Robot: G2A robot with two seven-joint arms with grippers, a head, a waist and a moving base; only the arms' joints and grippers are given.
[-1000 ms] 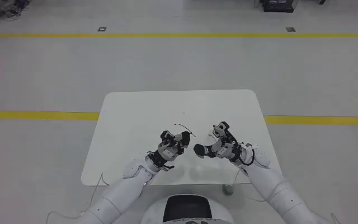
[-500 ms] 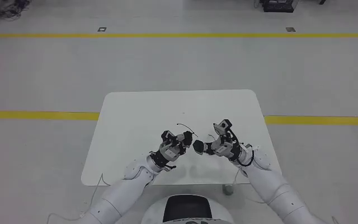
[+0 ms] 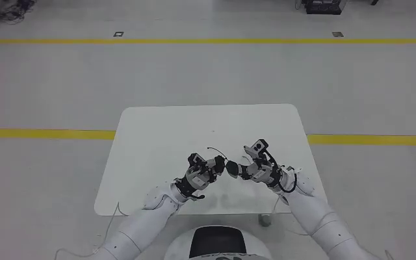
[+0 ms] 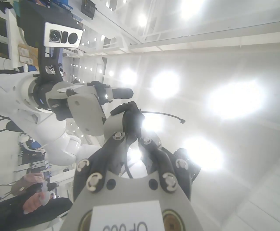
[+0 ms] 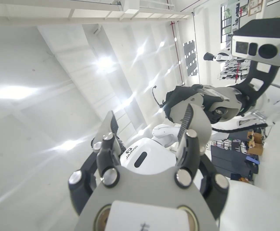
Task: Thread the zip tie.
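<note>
Both arms are held tip to tip above the table (image 3: pixel 169 130). The left gripper (image 4: pixel 131 118) clamps the black zip tie (image 4: pixel 161 113), whose gripped end is hidden. The right gripper (image 5: pixel 149 124) stands wide open and empty.

A white table (image 3: pixel 162 130) with rounded corners stands on a pale grey floor (image 3: pixel 208 71); two yellow lines cross that floor, the far line (image 3: pixel 208 41) well beyond the table, the near line (image 3: pixel 58 134) showing on either side of it; two small dark floor plates (image 3: pixel 118 33) lie just beside the far line; overhead, bright ceiling lamps (image 4: pixel 236 98) glare among white beams (image 5: pixel 131 11); a dark-framed window (image 5: pixel 226 28) sits in a white wall.
</note>
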